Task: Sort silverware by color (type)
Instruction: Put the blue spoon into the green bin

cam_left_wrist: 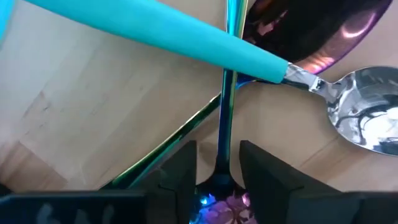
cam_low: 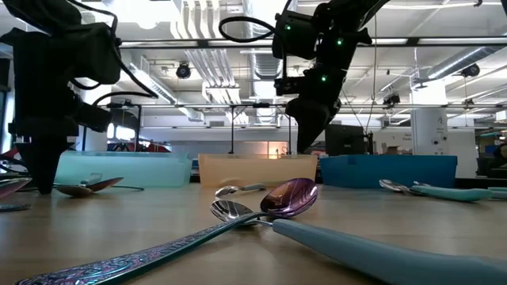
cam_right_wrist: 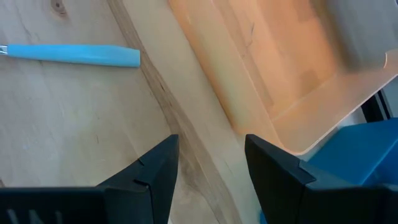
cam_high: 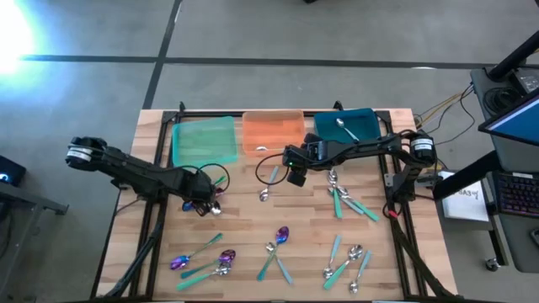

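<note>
Spoons lie scattered on the wooden table: three crossed ones by my left gripper [cam_high: 202, 204], groups near the front edge [cam_high: 202, 257] [cam_high: 278, 244] [cam_high: 345, 263], and teal-handled ones at right [cam_high: 347, 202]. One silver spoon [cam_high: 347, 128] lies in the teal tray [cam_high: 364, 118]. My left gripper [cam_left_wrist: 217, 163] is down at the table, closing on an all-iridescent spoon [cam_left_wrist: 226, 106]. A teal-handled silver spoon [cam_left_wrist: 186, 34] lies across that spoon's handle, beside a purple bowl [cam_left_wrist: 311, 28]. My right gripper [cam_right_wrist: 211, 158] is open and holds nothing, above the table by the orange tray [cam_right_wrist: 280, 68]. My left gripper has the iridescent spoon's handle [cam_left_wrist: 222, 171] between its two fingers, near the wider patterned end. The fingers come from above, pointing down, and lie across the handle. The spoon lies flat on the table, its handle running under the teal handle [cam_left_wrist: 249, 59].
Green tray [cam_high: 204, 139], orange tray [cam_high: 272, 133] and teal tray stand in a row along the far edge. A lone spoon [cam_high: 268, 183] lies below my right gripper [cam_high: 295, 172]. A teal handle [cam_right_wrist: 81, 55] shows near it. Bare wood lies between the spoon groups.
</note>
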Robot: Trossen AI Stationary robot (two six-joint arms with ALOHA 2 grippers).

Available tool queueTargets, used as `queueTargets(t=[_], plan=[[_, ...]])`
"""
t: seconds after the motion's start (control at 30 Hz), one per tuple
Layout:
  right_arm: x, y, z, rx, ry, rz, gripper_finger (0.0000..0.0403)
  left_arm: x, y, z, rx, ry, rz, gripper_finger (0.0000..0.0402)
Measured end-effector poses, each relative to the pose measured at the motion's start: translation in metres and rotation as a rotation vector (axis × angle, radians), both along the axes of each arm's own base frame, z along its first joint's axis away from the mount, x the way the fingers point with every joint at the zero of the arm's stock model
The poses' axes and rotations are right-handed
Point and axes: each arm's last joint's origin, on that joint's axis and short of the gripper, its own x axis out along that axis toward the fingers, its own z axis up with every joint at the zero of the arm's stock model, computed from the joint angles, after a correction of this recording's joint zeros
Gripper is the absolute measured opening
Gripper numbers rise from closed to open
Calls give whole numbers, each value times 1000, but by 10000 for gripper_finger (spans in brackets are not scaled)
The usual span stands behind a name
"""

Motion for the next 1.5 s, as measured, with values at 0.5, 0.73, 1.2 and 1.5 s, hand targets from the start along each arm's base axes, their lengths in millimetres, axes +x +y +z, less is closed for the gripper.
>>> queueTargets(t=[0.5,0.73,1.2,1.5], plan=[[0,0,0,0,-2,-1,176,0,1,22,11,-21,35,7],[0,0,0,-2,0,5,176,-2,6,62,224,72,38,7],[2,0,1,-12,-8,23,176,5,41,97,572,51,106,7],[2,0,1,-12,-14,22,176,0,95,97,621,168,173,9]])
